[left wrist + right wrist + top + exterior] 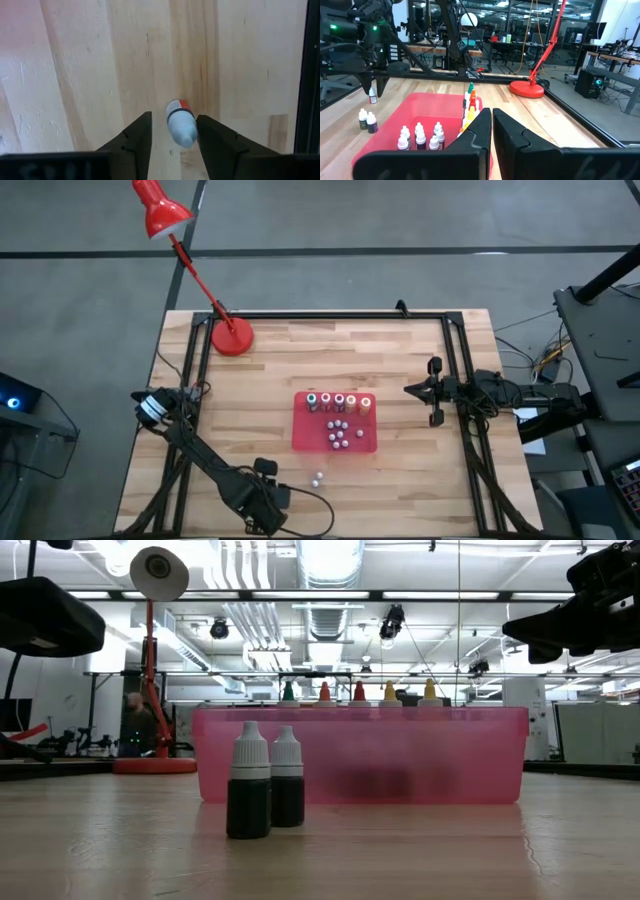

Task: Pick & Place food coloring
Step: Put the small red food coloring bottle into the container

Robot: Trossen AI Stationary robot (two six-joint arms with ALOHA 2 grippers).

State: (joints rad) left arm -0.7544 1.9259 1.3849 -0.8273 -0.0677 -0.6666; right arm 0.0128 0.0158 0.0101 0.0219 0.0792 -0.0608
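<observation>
My left gripper (172,135) stands part-open astride a small bottle (180,123), not visibly clamped. Step in hand: the pick; next I close, then lift. My right gripper (492,131) waits closed and empty

The wooden table (400,360) stands on a grey floor (80,300). A red lamp (160,210) stands at the far left corner. Behind are desks (435,50), ceiling lights (330,595) and pipes (240,615).

The wooden table (400,370) bears a red tray (305,435), a lamp (231,338) and loose bottles (318,478).
</observation>
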